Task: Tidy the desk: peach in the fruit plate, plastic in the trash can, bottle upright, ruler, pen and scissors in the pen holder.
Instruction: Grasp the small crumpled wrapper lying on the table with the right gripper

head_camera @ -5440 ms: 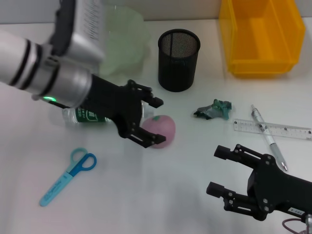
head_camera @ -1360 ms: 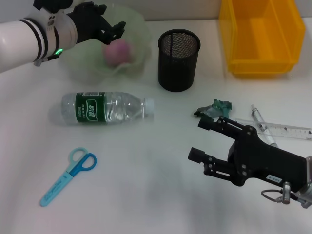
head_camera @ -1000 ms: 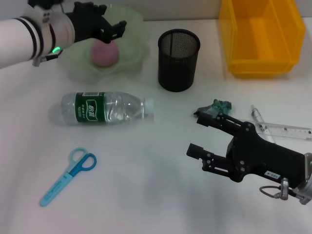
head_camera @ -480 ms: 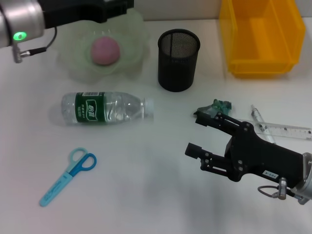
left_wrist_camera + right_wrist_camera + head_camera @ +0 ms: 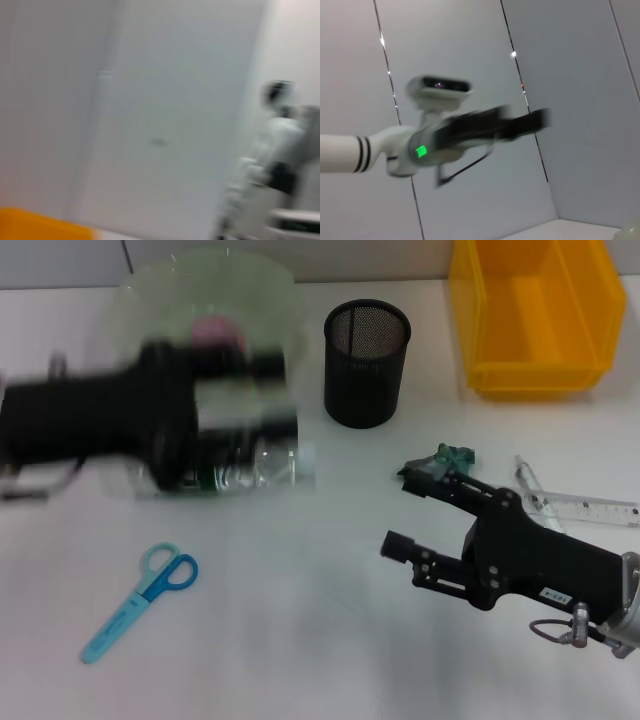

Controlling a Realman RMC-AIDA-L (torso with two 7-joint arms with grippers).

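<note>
The left gripper [image 5: 270,400] is a motion-smeared shape over the lying bottle [image 5: 275,462]; I cannot tell how its fingers stand. The peach [image 5: 215,330] sits in the fruit plate [image 5: 265,285] at 11 o'clock. The right gripper [image 5: 410,515], fingers wide and empty, hovers just beside the crumpled plastic [image 5: 455,455] at 3 o'clock. Scissors [image 5: 140,600] lie at 8 o'clock on the counter [image 5: 300,640].

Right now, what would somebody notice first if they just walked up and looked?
Probably the left gripper, a dark blur across the lying water bottle in front of the green fruit plate, where a pink peach peeks out. Next, the yellow bin at the far right and the black mesh pen holder beside it. The right gripper hovers by the crumpled plastic, jaws open.
</note>
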